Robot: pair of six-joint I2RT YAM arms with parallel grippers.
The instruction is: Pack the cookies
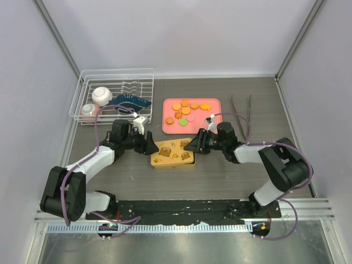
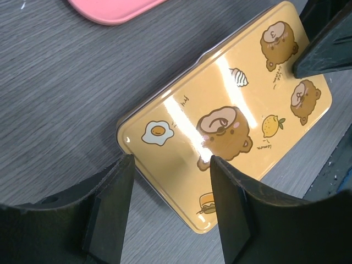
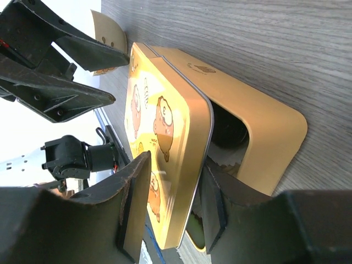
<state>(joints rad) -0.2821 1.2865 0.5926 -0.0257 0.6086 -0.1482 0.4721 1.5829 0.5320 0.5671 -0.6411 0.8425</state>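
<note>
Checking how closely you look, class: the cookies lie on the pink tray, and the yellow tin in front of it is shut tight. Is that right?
Not quite. The lid of the tin is lifted off the base at one end, leaving a gap; the right wrist view shows it. The cookies do lie on the pink tray.

We reach our left arm [image 1: 91, 159] and right arm [image 1: 250, 152] inward, wrists low and facing, jaws half parted.
</note>
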